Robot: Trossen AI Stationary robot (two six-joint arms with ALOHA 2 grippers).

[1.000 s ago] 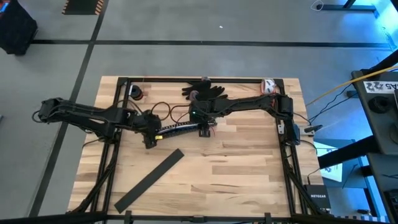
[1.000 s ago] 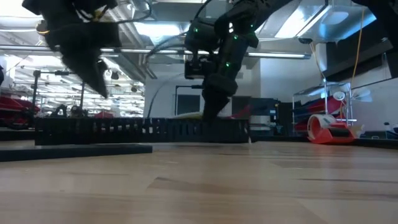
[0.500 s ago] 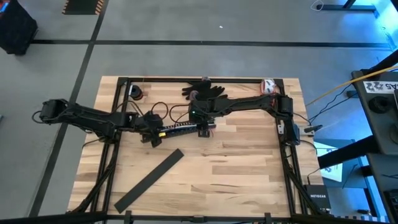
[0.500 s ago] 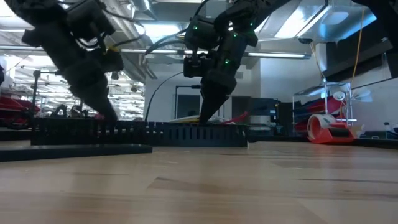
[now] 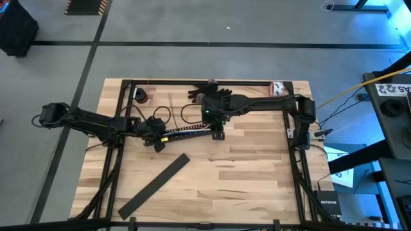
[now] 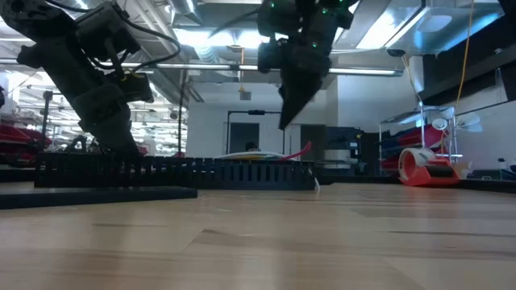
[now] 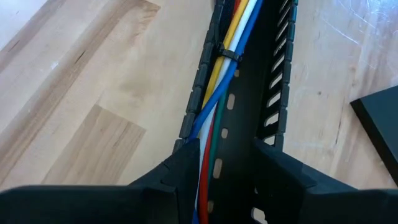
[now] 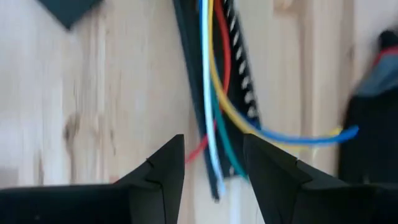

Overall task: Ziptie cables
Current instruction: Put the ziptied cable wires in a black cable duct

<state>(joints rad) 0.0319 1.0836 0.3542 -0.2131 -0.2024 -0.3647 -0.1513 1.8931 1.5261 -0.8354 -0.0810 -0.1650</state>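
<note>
The cables [image 7: 214,93] are yellow, white, blue, red and green wires lying along the inside of a long black comb-slotted bar [image 5: 186,133]. A thin dark ziptie [image 7: 227,55] is wrapped around them. Their free ends fan out past the bar's right end [image 8: 267,134]. My left gripper [image 5: 156,142] [image 7: 227,168] is down at the bar's left end. My right gripper [image 5: 218,133] [image 8: 214,162] is open and hangs above the bar's right end, clear of it in the low view [image 6: 286,121]. My left gripper is on the slotted bar's left end [image 7: 186,140], coming from above and slanting from the table's left. One finger [image 7: 180,174] sits at each side wall and the wires run between them. The fingers hide the walls there. The bar lies flat on the table.
A flat black strip [image 5: 154,186] lies on the near-left part of the table. Black gloves [image 5: 212,93], black cable loops [image 5: 160,114], a small roll [image 5: 140,96] and a red tape dispenser [image 6: 427,167] sit along the far side. The frame rails [image 5: 292,138] border the table.
My right gripper has risen from the bar's right end and shifted slightly toward the table's right. My left gripper has come down onto the bar's left end. In the low view the bar has slid a little along its length.
</note>
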